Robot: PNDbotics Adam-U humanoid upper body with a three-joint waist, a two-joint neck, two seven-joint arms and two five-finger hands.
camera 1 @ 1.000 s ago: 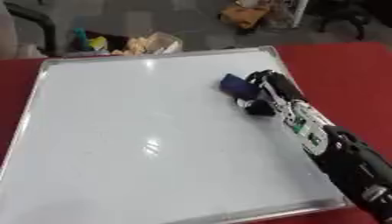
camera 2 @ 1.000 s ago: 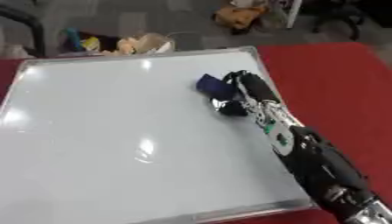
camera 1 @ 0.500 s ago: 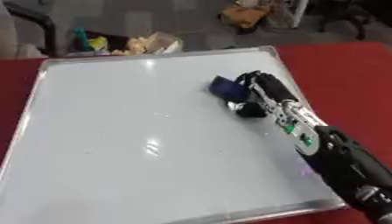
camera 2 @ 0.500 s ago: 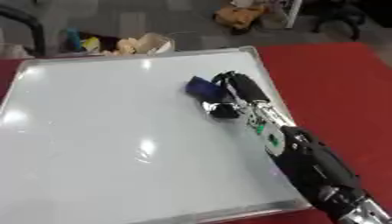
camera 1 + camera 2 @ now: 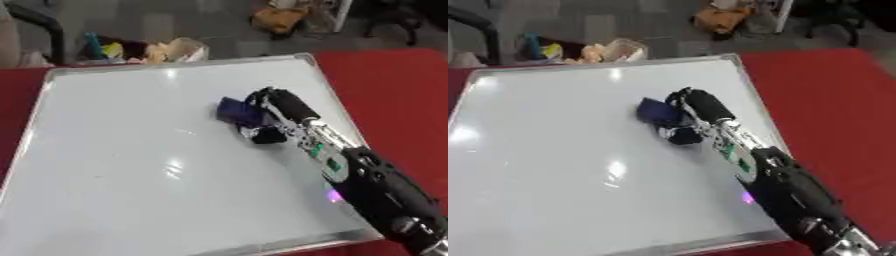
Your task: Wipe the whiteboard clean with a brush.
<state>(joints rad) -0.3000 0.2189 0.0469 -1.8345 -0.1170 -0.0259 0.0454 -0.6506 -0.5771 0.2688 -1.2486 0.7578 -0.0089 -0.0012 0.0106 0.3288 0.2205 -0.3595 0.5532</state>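
Right robot hand (image 5: 278, 107), fingers curled, presses blue brush (image 5: 238, 110) onto whiteboard (image 5: 122, 150).

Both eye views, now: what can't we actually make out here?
- Brush: only a dark blue block shows; its wiping face lies against the whiteboard, and the right hand curls over its near end.
- Right hand's thumb: too blurred to tell apart from the dark part below the brush.
- Marks on the board: none stand out, but glare may hide faint ones.
- Left hand: in neither view.
- Whiteboard's near-left corner: cut off by the frame edge.
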